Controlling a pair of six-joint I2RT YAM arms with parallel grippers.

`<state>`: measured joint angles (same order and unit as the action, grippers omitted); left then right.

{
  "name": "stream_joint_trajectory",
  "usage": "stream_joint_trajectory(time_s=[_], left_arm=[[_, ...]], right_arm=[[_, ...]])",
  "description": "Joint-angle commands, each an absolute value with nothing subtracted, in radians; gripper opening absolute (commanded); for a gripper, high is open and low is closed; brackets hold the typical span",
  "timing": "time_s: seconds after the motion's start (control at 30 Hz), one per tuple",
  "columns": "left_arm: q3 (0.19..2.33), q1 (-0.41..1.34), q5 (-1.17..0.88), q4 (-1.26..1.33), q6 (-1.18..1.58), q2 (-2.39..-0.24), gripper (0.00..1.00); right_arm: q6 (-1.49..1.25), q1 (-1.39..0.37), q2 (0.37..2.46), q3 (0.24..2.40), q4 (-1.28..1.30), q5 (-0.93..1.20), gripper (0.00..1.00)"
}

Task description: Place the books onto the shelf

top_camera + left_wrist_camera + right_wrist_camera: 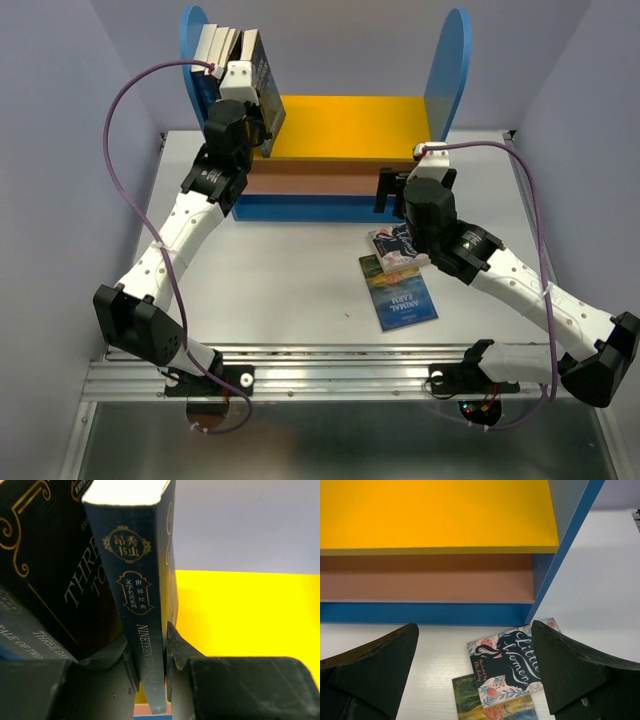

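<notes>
Clamping a dark blue paperback [135, 580] low on its spine: left gripper [150, 655], jaws closed narrowly against both covers, pale page edge uppermost.
- Spine lettering: gold emblem, Chinese characters in a gold frame, then "NINETEEN EIGHT…", the rest hidden between the fingers.
- Held upright at the left end of the shelf [195, 45], over the yellow upper board [240, 615]; contact with the board not discernible.
- Just beside it on the left: other dark books [50, 570] leaning toward the left blue side panel. One cover with "THREE…" in white and gold scrollwork, one spine with "…ALE OF TWO".
- Left arm [190, 220]: elbow at the near-left edge of the counter [280, 290], forearm stretched up to the shelf's left panel, wrist lifted.

Right gripper [475, 650]: jaws spread wide, holding nothing, high over the counter and facing the shelf's brownish-pink lower board [425, 582] and blue base.
- Flat on the counter beneath it: "Little Women" paperback [507, 665] with a floral pink-and-navy cover, and the corner of a dark green cover [467, 695] showing under it.
- Nearest the arm bases: teal paperback [402, 298] titled "ANIMAL FARM".
- Right arm [520, 280]: elbow at the near-right edge, forearm angled inward toward the shelf.
</notes>
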<state>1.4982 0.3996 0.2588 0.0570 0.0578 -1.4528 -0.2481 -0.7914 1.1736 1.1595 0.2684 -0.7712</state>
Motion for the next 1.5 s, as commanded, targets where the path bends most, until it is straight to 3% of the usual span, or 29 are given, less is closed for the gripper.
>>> stream_joint_trajectory(time_s=[0.0, 0.33, 0.6, 1.07, 1.2, 1.37, 1.47], left_arm=[[1.569, 0.429, 0.466, 0.129, 0.011, -1.443, 0.0], [1.588, 0.457, 0.715, 0.17, -0.057, -1.525, 0.0], [1.577, 0.472, 0.75, 0.244, -0.103, -1.562, 0.0], [1.569, 0.494, 0.819, 0.138, -0.008, -1.519, 0.02], [1.595, 0.492, 0.847, 0.086, 0.034, -1.531, 0.12], [1.585, 0.492, 0.851, 0.071, 0.055, -1.516, 0.35], [1.582, 0.494, 0.845, 0.064, 0.06, -1.505, 0.39]], right_arm=[[-0.232, -0.784, 1.174, 1.178, 0.218, -0.798, 1.0], [-0.229, -0.775, 1.166, 1.166, 0.218, -0.782, 1.0], [-0.218, -0.775, 1.177, 1.169, 0.216, -0.781, 1.0], [-0.225, -0.765, 1.169, 1.161, 0.218, -0.755, 1.0], [-0.227, -0.765, 1.164, 1.16, 0.218, -0.75, 1.0], [-0.227, -0.765, 1.169, 1.16, 0.218, -0.742, 1.0], [-0.227, -0.765, 1.172, 1.158, 0.219, -0.741, 1.0]])
